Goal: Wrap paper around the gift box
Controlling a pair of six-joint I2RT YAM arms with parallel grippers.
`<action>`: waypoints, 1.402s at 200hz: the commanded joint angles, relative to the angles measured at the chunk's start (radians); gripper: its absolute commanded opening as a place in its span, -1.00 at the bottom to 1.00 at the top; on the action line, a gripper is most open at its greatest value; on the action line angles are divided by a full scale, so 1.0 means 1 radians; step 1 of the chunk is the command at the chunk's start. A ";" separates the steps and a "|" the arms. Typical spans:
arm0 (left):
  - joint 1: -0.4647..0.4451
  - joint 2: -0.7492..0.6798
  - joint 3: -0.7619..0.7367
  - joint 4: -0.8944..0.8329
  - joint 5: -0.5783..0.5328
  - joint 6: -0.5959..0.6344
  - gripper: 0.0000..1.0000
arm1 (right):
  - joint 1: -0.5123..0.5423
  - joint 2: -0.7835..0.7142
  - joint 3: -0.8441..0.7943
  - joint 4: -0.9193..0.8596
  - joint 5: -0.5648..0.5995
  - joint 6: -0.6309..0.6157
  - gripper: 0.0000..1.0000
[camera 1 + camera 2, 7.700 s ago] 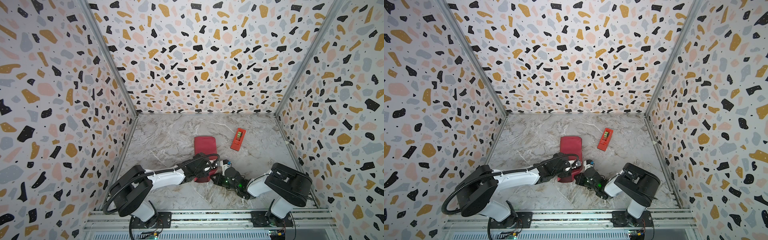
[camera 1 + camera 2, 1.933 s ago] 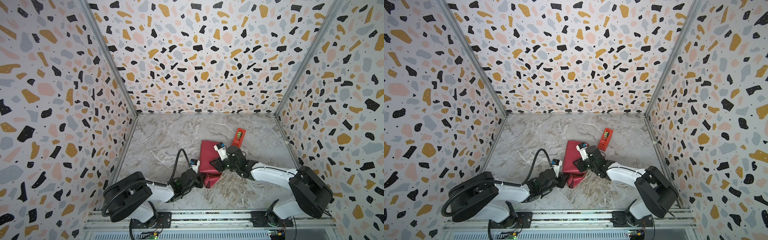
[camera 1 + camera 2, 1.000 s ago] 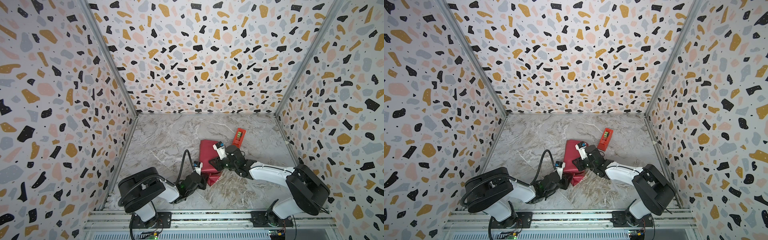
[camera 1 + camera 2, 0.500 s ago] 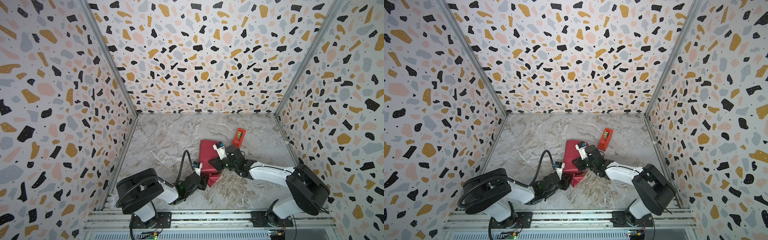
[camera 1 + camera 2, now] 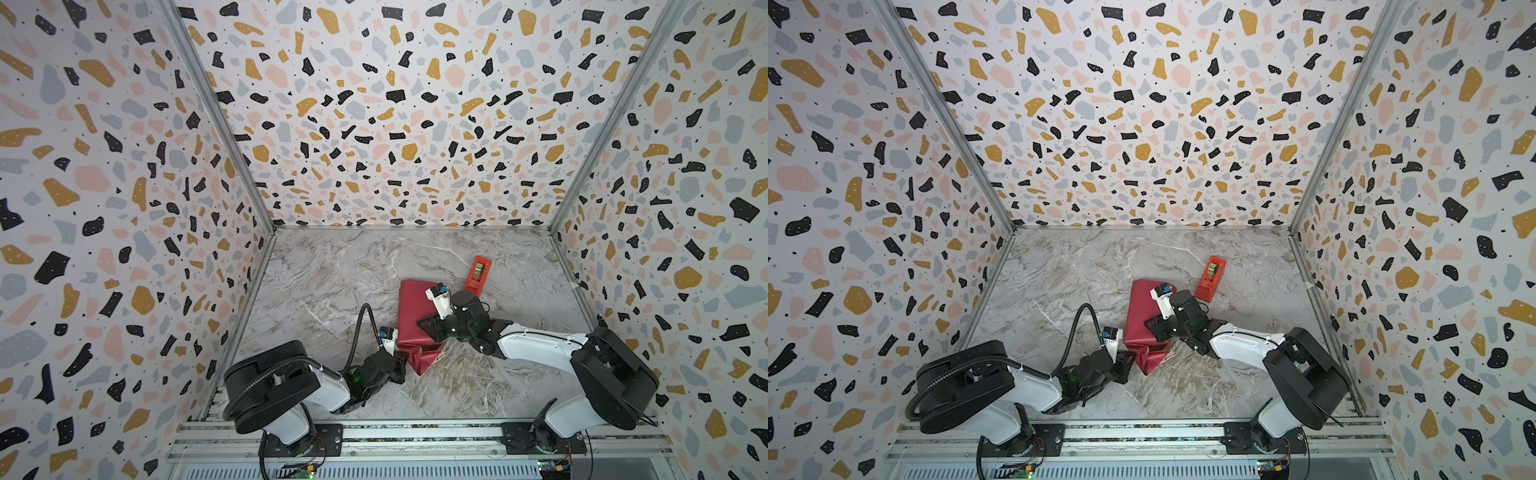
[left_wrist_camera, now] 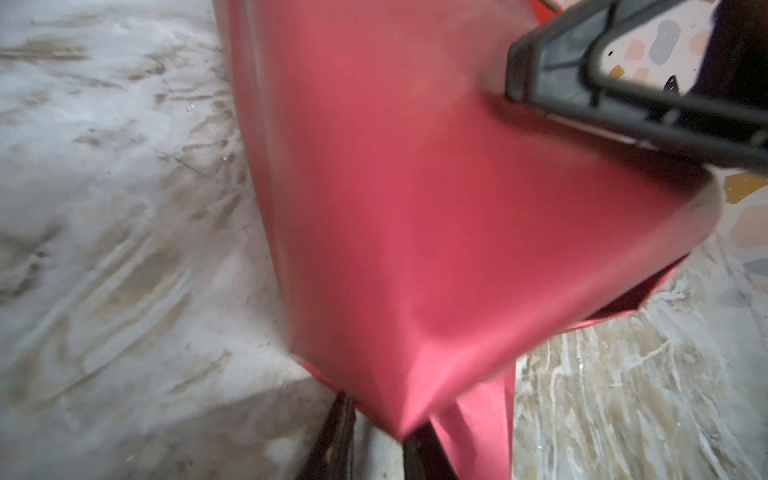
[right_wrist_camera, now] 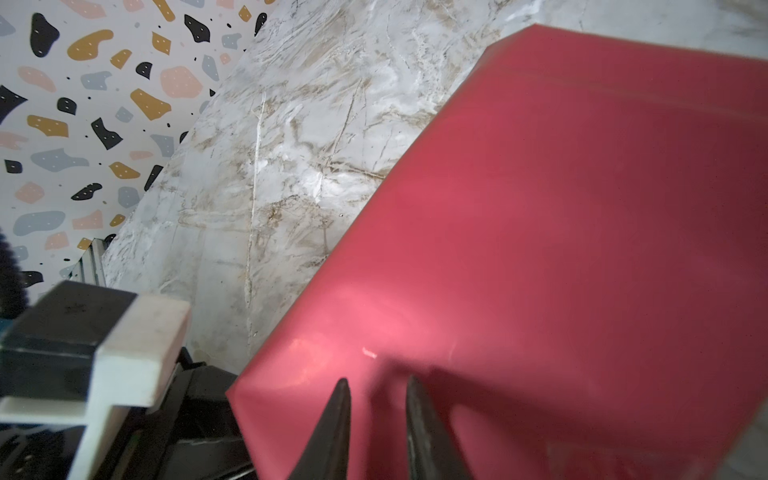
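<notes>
Marble tabletop, red paper under right end effector.

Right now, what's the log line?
paper: folded into boxy parcel | left hand: at loose near-end flap | right hand: resting on parcel top | tape dispenser: apart, behind parcel

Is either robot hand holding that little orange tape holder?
No: the tape holder stands alone on the table, apart from the left hand and the right hand, both at the red paper.
</notes>
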 commanded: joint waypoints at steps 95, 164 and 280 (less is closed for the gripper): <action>-0.015 0.098 0.062 0.103 0.012 0.029 -0.55 | 0.014 0.063 -0.050 -0.187 -0.004 0.014 -0.51; -0.029 -0.028 0.014 0.078 -0.027 0.049 -0.54 | 0.014 0.066 -0.048 -0.187 -0.006 0.014 -0.52; -0.031 0.138 0.110 0.147 -0.030 0.073 -0.50 | 0.014 0.071 -0.062 -0.172 -0.012 0.022 -0.52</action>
